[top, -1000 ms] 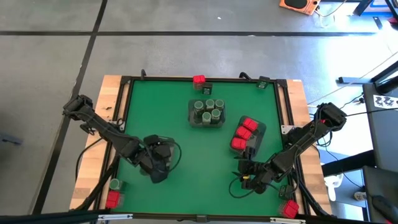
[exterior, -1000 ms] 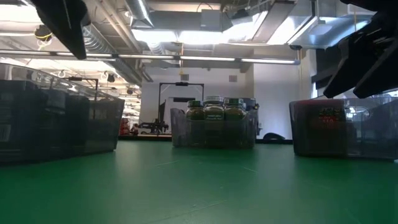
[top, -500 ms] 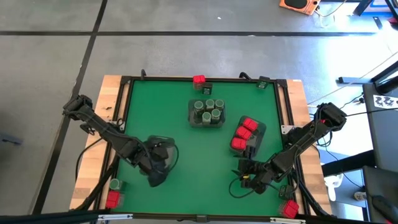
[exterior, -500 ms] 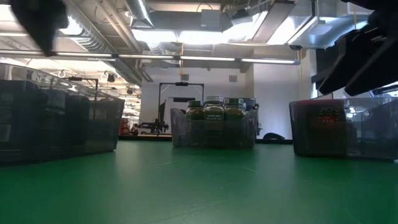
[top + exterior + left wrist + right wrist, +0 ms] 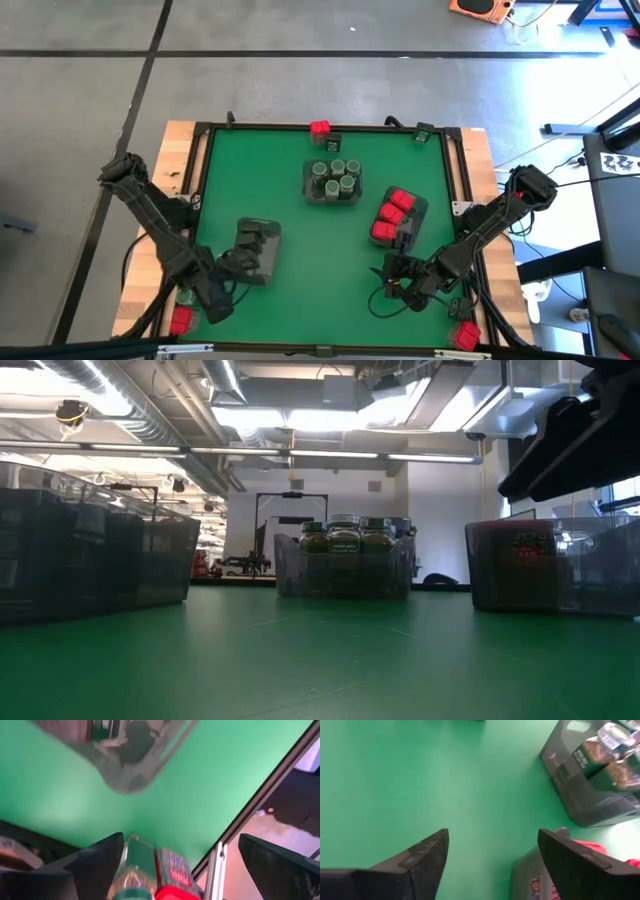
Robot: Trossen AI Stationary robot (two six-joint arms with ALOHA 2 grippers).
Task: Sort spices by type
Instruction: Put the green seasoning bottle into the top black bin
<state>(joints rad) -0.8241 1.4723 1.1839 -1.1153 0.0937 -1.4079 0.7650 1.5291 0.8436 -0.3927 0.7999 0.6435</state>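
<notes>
Take the tray of round grey-green jars (image 5: 333,182) as the marker: it sits on the green table (image 5: 300,240) toward the far edge, five or so jars packed upright inside it. Just to its right and a little nearer stands the tray of red boxes (image 5: 394,216), the boxes lying close together in it. Nearer and to the left of the jar tray is the tray of dark grey tins (image 5: 256,250).

The left gripper (image 5: 216,297) hangs well nearer than the jar tray, off its left side, by the table's near left corner; its fingers (image 5: 95,862) are spread wide with nothing between them, above a loose jar (image 5: 184,295) and a loose red box (image 5: 181,320) lying side by side at the edge. The right gripper (image 5: 392,282) hovers nearer than the red tray, fingers (image 5: 422,857) parted and empty over bare green.

Beyond the jar tray, at the far rim, a lone red box (image 5: 319,128) sits touching a dark tin (image 5: 331,143); another red box (image 5: 466,335) lies at the near right corner
</notes>
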